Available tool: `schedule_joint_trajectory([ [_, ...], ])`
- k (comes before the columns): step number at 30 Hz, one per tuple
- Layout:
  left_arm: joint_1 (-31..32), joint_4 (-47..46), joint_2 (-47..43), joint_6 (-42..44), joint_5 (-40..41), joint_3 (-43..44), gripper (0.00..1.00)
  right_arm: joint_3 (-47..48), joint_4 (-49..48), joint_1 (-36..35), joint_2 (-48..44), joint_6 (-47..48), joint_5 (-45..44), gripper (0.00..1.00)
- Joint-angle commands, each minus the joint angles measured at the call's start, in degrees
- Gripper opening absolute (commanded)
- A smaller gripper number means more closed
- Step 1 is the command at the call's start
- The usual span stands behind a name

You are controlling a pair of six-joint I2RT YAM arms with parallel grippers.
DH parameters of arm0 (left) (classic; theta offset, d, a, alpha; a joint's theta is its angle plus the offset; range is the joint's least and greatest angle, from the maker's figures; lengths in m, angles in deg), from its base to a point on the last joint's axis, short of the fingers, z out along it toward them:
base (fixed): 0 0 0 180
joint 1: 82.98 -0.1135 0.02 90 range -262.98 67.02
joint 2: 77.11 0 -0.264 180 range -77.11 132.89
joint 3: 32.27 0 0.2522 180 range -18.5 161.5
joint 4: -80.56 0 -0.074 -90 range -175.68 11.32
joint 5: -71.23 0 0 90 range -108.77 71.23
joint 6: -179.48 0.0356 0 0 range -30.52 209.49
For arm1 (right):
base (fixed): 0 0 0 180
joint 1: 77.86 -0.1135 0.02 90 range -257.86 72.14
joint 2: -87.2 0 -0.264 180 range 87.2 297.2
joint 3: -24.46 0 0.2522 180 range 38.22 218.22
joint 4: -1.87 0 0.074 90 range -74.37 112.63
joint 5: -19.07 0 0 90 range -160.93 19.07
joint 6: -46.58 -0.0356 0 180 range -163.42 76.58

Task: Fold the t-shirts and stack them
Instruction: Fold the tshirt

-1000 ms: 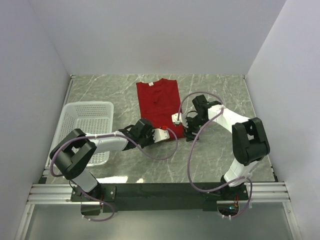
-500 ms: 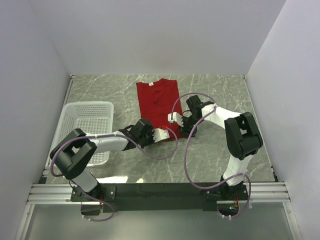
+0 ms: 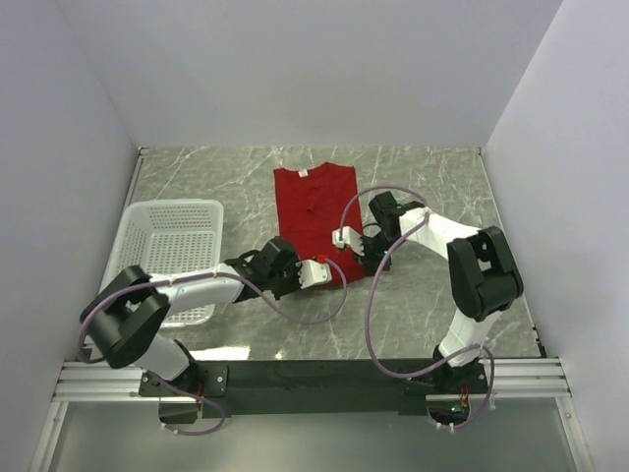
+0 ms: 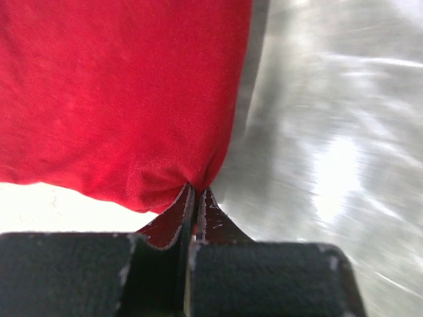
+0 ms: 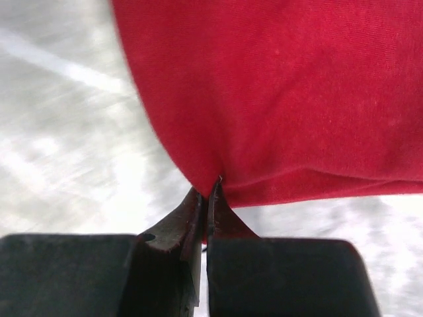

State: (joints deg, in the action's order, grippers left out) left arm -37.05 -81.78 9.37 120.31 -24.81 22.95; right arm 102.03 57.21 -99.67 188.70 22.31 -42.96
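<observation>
A deep-red t-shirt (image 3: 313, 208) lies as a long narrow strip on the marble table, its white neck tag at the far end. My left gripper (image 3: 331, 267) reaches in from the left at the shirt's near end. In the left wrist view this gripper (image 4: 196, 191) is shut on a pinch of the t-shirt (image 4: 125, 92) near a corner. My right gripper (image 3: 355, 256) sits at the near right edge. The right wrist view shows that gripper (image 5: 213, 188) shut on a fold of the t-shirt (image 5: 277, 86).
A white mesh basket (image 3: 147, 211) stands at the left side of the table, beside my left arm. White walls close the table on three sides. Grey marble (image 3: 432, 187) shows to the right of the shirt.
Both grippers have closed onto the shirt's near end. The right gripper stayed at the shirt's edge, and the cloth has shifted slightly to the right.
</observation>
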Motion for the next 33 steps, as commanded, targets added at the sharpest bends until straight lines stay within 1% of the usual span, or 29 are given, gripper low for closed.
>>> schedule_joint_trajectory([
  [1, 2.66, 5.84, -6.65, 0.81, -7.56, -0.06, 0.01, -2.02, 16.38, 2.46, -6.56, 7.27, 9.70, 0.00],
  [3, 3.63, 8.22, -8.68, 0.38, -10.29, 0.73, 0.01, -4.73, 19.75, 2.64, -11.13, 9.75, 11.84, 0.00],
  [4, 4.86, 11.01, -10.43, 0.11, -11.70, 1.08, 0.01, -5.79, 22.55, 2.64, -12.88, 11.16, 13.76, 0.00],
  [5, 5.48, 12.43, -11.23, -0.59, -15.02, 2.04, 0.01, -6.67, 23.71, 2.73, -16.29, 11.43, 14.57, 0.00],
  [7, 8.19, 16.73, -13.08, -2.60, -17.32, 3.10, 0.01, -8.79, 26.86, 2.64, -19.65, 11.26, 16.23, 0.00],
  [8, 9.17, 18.23, -13.70, -3.31, -19.77, 4.07, 0.01, -9.31, 27.49, 2.73, -22.89, 10.47, 16.59, 0.00],
  [9, 10.83, 19.20, -15.01, -4.02, -20.41, 4.34, 0.01, -10.10, 28.28, 2.64, -24.57, 9.07, 16.77, 0.00],
  [11, 11.37, 20.70, -16.60, -5.95, -21.72, 4.34, 0.01, -10.55, 28.12, 2.64, -28.60, 6.87, 16.60, 0.00],
  [13, 11.37, 20.71, -19.05, -6.48, -20.68, 4.34, 0.01, -10.29, 26.72, 2.73, -30.82, 2.93, 16.16, 0.00],
  [15, 11.11, 18.96, -20.03, -5.96, -16.92, 4.60, 0.01, -8.80, 25.22, 2.90, -31.00, -1.28, 15.28, 0.00],
  [18, 7.08, 16.50, -18.81, -3.59, -16.37, 6.70, 0.01, -5.21, 21.79, 4.39, -29.08, -5.34, 14.66, 0.00],
  [19, 3.32, 15.97, -16.80, -2.63, -17.24, 7.58, 0.01, -3.88, 21.26, 4.92, -26.72, -6.83, 14.75, 0.00],
  [21, -0.56, 13.87, -14.51, -1.83, -18.56, 10.13, 0.01, 0.58, 21.70, 6.59, -23.64, -7.29, 14.75, 0.00],
  [22, -3.71, 12.81, -11.88, -1.04, -19.00, 10.84, 0.01, 2.27, 22.39, 7.12, -21.79, -7.20, 14.75, 0.00],
  [23, -5.14, 11.84, -10.47, -0.77, -19.09, 12.58, 0.01, 4.11, 22.75, 7.65, -17.77, -7.29, 15.01, 0.00],
  [24, -6.20, 10.26, -8.89, -0.68, -19.27, 13.82, 0.01, 7.96, 23.01, 8.70, -15.65, -7.90, 15.10, 0.00],
  [25, -8.29, 9.55, -5.56, -0.68, -19.70, 15.05, 0.01, 10.08, 22.84, 9.23, -11.53, -8.60, 15.27, 0.00],
  [26, -9.10, 8.94, -3.88, -0.86, -19.88, 17.67, 0.01, 14.54, 23.02, 9.76, -9.40, -9.21, 15.45, 0.00],
  [27, -10.15, 7.89, -0.73, -0.86, -19.88, 19.09, 0.01, 17.02, 22.93, 10.72, -7.47, -10.96, 15.36, 0.00],
  [28, -10.60, 7.27, 0.78, -1.29, -19.54, 21.63, 0.01, 19.40, 22.23, 11.08, -3.62, -12.11, 15.10, 0.00],
  [29, -10.95, 6.48, 2.10, -1.47, -18.66, 22.78, 0.01, 24.12, 21.88, 11.51, -1.84, -13.34, 15.10, 0.00],
  [30, -11.30, 5.86, 3.25, -1.73, -18.04, 23.84, 0.01, 26.60, 21.53, 11.87, 0.00, -15.79, 15.01, 0.00],
  [32, -12.35, 2.96, 6.24, -2.88, -15.94, 26.04, 0.01, 31.44, 21.17, 12.92, 5.19, -17.65, 14.92, 0.00],
  [33, -13.05, 2.08, 7.03, -3.32, -14.97, 26.66, 0.01, 35.99, 21.08, 13.19, 6.95, -19.83, 14.75, 0.00],
])
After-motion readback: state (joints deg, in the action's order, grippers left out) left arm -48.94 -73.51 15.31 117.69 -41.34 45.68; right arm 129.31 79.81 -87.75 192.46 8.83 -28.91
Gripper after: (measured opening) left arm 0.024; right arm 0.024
